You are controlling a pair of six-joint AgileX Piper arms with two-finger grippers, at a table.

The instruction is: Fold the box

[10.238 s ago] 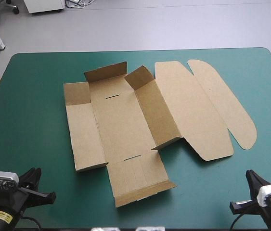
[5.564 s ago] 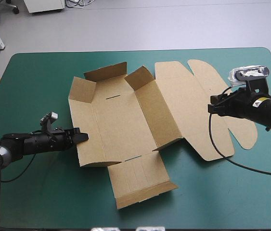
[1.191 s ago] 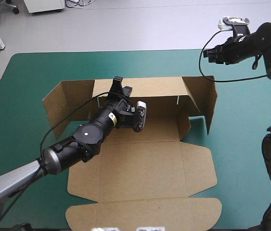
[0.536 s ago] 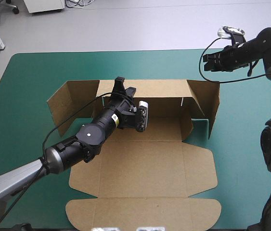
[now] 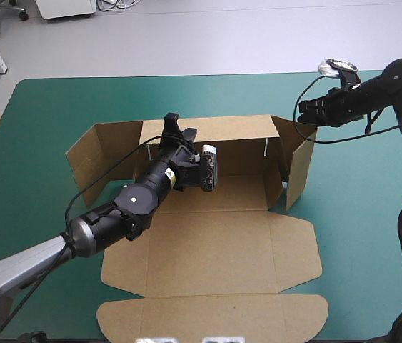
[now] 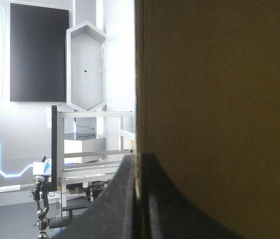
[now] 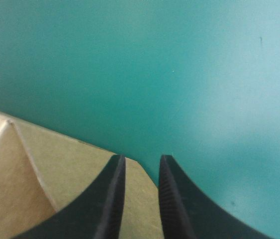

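High view, upper middle: your left gripper (image 5: 181, 127) clamps the box (image 5: 208, 250) by its back wall; upper right, your right gripper (image 5: 304, 113), slightly parted, meets a flap.

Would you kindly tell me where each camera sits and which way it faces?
High view: above and behind the robot, facing forward and down at the table and box; the left claw and right claw show.
Left wrist view: above that wrist, facing level along the box's back wall, which its claw pinches.
Right wrist view: above that wrist, facing the table past a side flap; its claw stands slightly open.
Shared: all three show the box.
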